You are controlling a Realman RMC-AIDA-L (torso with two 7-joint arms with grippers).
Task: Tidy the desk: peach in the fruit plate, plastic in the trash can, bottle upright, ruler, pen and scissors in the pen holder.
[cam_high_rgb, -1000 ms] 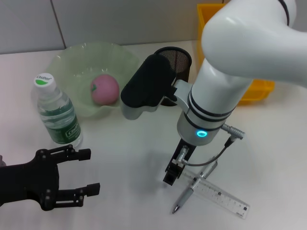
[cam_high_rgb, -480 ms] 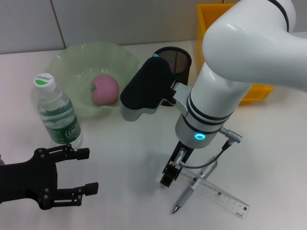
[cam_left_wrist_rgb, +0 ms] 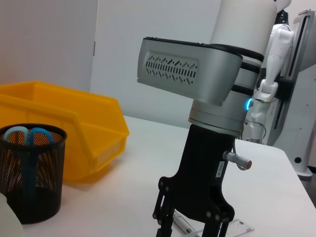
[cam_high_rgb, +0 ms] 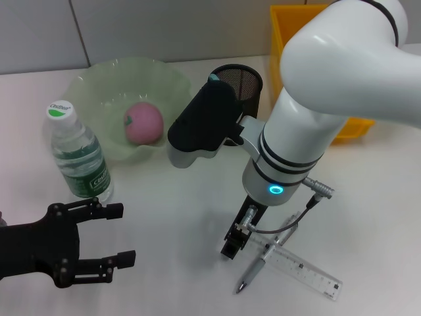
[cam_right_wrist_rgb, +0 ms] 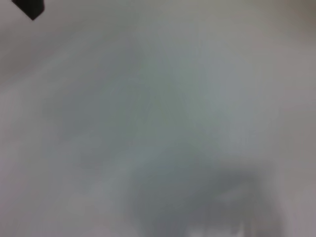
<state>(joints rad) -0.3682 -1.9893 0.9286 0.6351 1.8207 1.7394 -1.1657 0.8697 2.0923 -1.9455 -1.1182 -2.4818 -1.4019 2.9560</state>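
My right gripper (cam_high_rgb: pixel 235 249) points straight down, just above the table, beside the silver pen (cam_high_rgb: pixel 264 261) and the clear ruler (cam_high_rgb: pixel 301 266) that lie crossed at the front right. In the left wrist view this right gripper (cam_left_wrist_rgb: pixel 190 229) stands open over them. The left gripper (cam_high_rgb: pixel 123 235) is open at the front left, holding nothing. A pink peach (cam_high_rgb: pixel 143 123) lies in the green fruit plate (cam_high_rgb: pixel 99 85). The bottle (cam_high_rgb: pixel 75 155) stands upright. Blue-handled scissors (cam_left_wrist_rgb: pixel 27 136) stick out of the black mesh pen holder (cam_left_wrist_rgb: pixel 29 173). Some plastic is in view.
The pen holder (cam_high_rgb: pixel 240 82) stands behind the right arm. A yellow bin (cam_high_rgb: pixel 358 125) (cam_left_wrist_rgb: pixel 74 133) sits at the back right. The right wrist view is a blur of table surface. White table stretches between the two grippers.
The right gripper has shifted only slightly beside the pen and ruler. The left arm has stayed still.
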